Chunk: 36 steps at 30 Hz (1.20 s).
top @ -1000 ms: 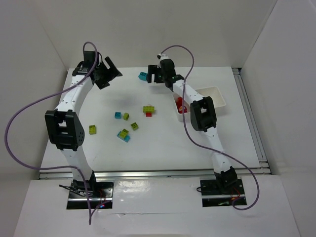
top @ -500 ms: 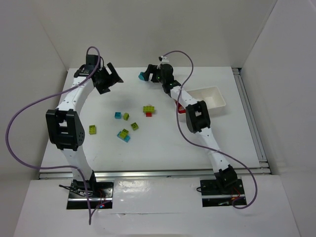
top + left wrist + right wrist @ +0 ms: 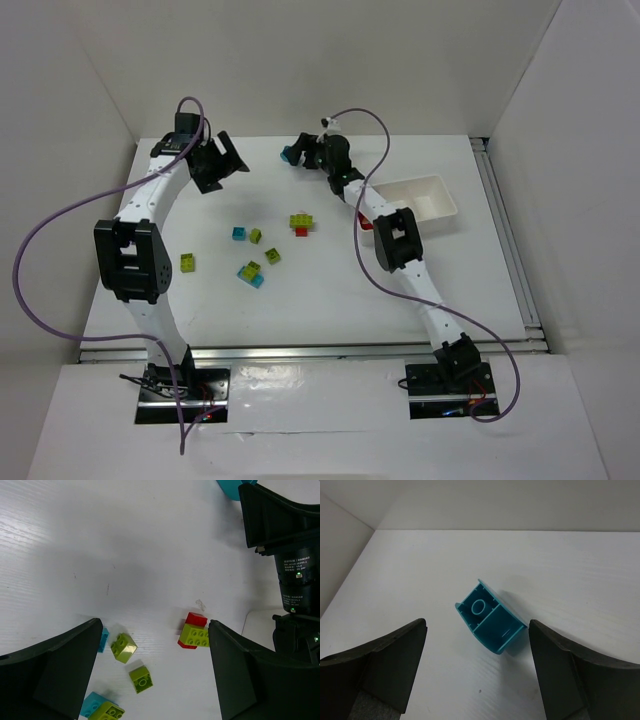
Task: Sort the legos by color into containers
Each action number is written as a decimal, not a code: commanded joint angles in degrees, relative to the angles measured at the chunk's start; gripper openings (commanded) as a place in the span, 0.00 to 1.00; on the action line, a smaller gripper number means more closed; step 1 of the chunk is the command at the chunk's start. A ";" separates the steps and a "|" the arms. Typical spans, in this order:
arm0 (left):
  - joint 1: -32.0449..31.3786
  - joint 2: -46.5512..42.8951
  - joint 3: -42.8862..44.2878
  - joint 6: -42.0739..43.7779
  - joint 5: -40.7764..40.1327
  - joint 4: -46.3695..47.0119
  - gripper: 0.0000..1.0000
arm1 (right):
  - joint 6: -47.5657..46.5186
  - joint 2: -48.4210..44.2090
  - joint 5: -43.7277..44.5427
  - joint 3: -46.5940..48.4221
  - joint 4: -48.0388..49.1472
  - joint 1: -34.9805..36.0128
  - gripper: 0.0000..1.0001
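A cyan-blue lego (image 3: 490,622) lies on its side, hollow underside showing, at the far middle of the table (image 3: 290,155). My right gripper (image 3: 476,630) is open and points almost level at it, one finger on each side, not touching; it also shows in the top view (image 3: 303,150). My left gripper (image 3: 222,160) is open and empty at the far left, held above the table (image 3: 155,625). A yellow-green and red stack (image 3: 301,222) (image 3: 194,632), loose yellow-green legos (image 3: 255,236) (image 3: 188,262) and a cyan and green pair (image 3: 250,273) lie mid-table. The white tray (image 3: 425,197) holds a red lego (image 3: 366,222).
White walls close in the table at the back and both sides. A metal rail (image 3: 505,230) runs along the table's right edge. The right arm's links (image 3: 395,235) reach across the tray's left end. Purple cables loop off both arms.
My right gripper has turned and moved slightly left toward the cyan-blue lego. My left gripper has shifted slightly. The legos have not moved.
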 commanded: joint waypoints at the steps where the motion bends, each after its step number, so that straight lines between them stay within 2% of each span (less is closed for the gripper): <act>1: 0.42 0.81 0.42 1.43 0.49 -0.19 0.96 | 0.01 -0.08 -1.79 2.51 3.93 1.65 0.89; 4: 0.42 0.81 0.42 1.43 0.49 -0.19 0.96 | -0.60 -0.08 -2.93 1.98 3.40 2.18 0.85; 9: 0.42 0.81 -0.11 1.43 0.49 -0.19 0.96 | -4.55 -1.23 -2.94 1.37 0.33 2.70 0.84; 13: 0.42 0.81 -0.11 1.43 1.10 -0.19 0.96 | -8.60 -2.54 1.27 0.85 -3.01 3.76 0.82; 21: 0.95 1.42 -0.11 2.49 1.10 -0.72 0.96 | -8.60 -0.70 6.64 2.42 -2.49 4.29 0.82; 25: 1.47 1.94 -0.63 2.49 1.72 -0.72 0.96 | -8.60 0.35 7.17 2.42 -1.26 4.29 0.70; 32: 1.47 2.48 -0.63 2.49 1.72 -0.72 0.96 | -8.60 1.59 7.70 4.09 1.38 4.82 0.67; 34: 1.47 2.48 -0.63 2.49 1.72 -0.72 0.96 | -8.60 1.59 7.09 4.09 1.38 4.82 0.64; 36: 1.47 2.48 -0.63 2.49 1.72 -0.72 0.96 | -8.60 1.59 6.47 3.48 1.38 4.82 0.56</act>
